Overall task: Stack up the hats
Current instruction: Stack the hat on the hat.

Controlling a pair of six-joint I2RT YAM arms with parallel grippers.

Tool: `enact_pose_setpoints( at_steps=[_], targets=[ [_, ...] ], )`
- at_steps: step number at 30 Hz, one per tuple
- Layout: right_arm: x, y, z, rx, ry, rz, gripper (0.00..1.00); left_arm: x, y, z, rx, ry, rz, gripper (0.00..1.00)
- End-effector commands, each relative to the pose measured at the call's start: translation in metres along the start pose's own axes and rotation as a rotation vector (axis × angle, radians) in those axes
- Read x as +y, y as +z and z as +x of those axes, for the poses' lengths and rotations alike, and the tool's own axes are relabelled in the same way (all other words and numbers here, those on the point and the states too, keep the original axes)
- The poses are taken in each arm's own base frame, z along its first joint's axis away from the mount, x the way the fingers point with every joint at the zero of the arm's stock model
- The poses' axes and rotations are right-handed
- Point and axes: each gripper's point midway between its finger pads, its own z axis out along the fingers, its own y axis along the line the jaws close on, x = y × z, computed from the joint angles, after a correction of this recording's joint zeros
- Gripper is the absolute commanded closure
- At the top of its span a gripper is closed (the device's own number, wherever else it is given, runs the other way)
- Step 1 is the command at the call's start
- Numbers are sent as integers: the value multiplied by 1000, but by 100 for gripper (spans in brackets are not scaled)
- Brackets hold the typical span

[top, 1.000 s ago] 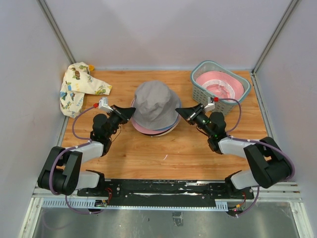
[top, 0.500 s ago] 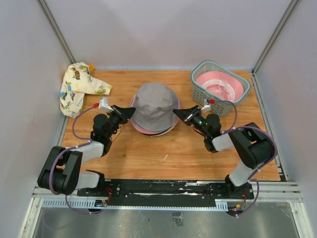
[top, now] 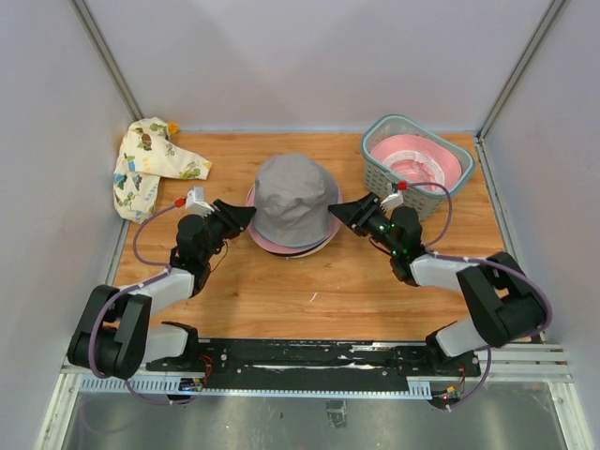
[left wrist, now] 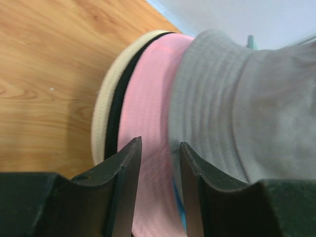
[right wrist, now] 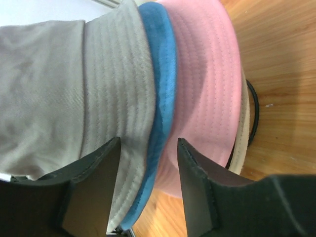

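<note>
Left hand (left wrist: 159, 143) narrowly parted, right hand (right wrist: 148, 143) wider, at the stacked hats (top: 292, 202); right wrist view bares a blue brim (right wrist: 160, 74).

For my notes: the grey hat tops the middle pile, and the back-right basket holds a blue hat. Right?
No: the basket holds a pink hat, per the top external view. The grey hat tops the pile.

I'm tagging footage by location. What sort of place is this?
Probably a robot lab test cell: plain white walls box in a wooden table, and two arms are bolted to a rail at its near edge.
</note>
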Motion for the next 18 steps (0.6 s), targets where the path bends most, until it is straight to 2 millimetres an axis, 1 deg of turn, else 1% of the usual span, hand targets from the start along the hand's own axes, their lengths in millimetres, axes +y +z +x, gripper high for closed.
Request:
enact_pose_setpoints(
  at_steps=[1, 4, 6, 9, 11, 13, 15, 18],
  targets=[
    [7, -11, -8, 37, -177, 108, 45, 21, -9, 5, 40, 38, -144, 54],
    [16, -24, -20, 28, -258, 165, 38, 17, -10, -9, 6, 58, -169, 48],
    [21, -32, -30, 9, -314, 208, 35, 14, -12, -16, -7, 68, -181, 45],
    [31, -46, -55, -56, -414, 278, 32, 13, -15, -24, -26, 84, -205, 42],
    [40, -57, -78, -118, -492, 336, 29, 12, -18, -30, -43, 93, -217, 40],
    [44, -67, -106, -164, -567, 431, 27, 13, -21, -34, -57, 99, -227, 39],
    [46, -74, -133, -191, -616, 509, 26, 11, -23, -37, -69, 104, -230, 39],
    [35, -78, -170, -205, -660, 639, 26, 8, -25, -42, -80, 113, -227, 38]
  ],
)
